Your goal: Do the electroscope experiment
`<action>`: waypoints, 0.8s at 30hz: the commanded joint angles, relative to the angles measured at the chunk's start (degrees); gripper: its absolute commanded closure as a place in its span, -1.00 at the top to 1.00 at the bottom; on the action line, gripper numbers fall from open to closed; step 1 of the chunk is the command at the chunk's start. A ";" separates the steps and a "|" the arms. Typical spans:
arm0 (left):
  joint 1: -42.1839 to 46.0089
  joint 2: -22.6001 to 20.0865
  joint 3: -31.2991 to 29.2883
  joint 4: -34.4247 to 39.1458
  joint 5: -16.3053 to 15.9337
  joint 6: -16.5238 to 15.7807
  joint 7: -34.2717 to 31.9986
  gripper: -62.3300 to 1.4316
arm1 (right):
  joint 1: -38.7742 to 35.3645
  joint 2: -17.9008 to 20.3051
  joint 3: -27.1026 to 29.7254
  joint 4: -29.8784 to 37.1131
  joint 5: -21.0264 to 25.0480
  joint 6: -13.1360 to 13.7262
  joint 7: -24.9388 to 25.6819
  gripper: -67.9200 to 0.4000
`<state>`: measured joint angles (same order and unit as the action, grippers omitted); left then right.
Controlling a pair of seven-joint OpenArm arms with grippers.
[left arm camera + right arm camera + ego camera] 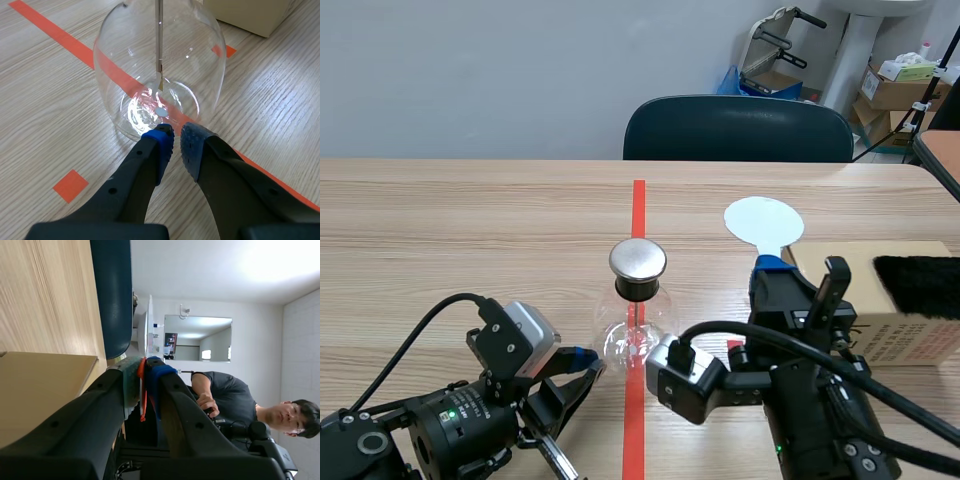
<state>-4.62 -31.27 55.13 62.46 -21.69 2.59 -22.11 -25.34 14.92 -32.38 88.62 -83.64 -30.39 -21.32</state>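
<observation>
1. Electroscope flask (636,330) sits mid-table on the red tape line, with its metal cap (638,261) on top and the leaf (160,82) hanging down inside.
2. Left gripper (177,137) is low at the flask's base on the near-edge side. Fingers are closed to a sliver and empty. Pads are touching or just off the glass; can't tell which.
3. Right gripper (772,268) is raised to the right of the flask, clamped on the handle of the white paddle (763,220). Paddle disc is apart from the cap.
4. Cardboard box (895,335) with black fur (918,285) on it sits by the table's right edge.
5. Risks:
   - A left-pad nudge could slide or tip the flask.
   - A low paddle swing could knock the cap.
   - The thin handle could twist in the pads.
</observation>
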 commanded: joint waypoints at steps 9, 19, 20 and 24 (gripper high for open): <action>-0.13 0.72 0.24 0.90 -0.11 -0.09 -0.70 -0.69 | -0.70 0.33 0.15 0.96 -0.06 -1.97 -0.42 -0.96; -0.13 0.70 0.24 0.90 -0.11 1.20 -0.28 -0.69 | -0.70 0.33 0.17 0.96 -0.06 -1.95 -0.39 -0.96; -0.13 0.61 0.24 0.90 -0.09 1.18 -0.31 -0.69 | -0.70 0.33 0.17 0.96 -0.06 -1.95 -0.39 -0.96; -0.13 0.59 0.17 0.90 -0.09 2.19 -0.31 -0.69 | -0.66 0.33 0.17 0.96 -0.06 -1.95 -0.39 -0.96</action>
<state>-4.62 -30.79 55.13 62.43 -21.67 4.51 -21.65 -26.39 14.92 -32.38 88.62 -83.66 -31.88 -21.37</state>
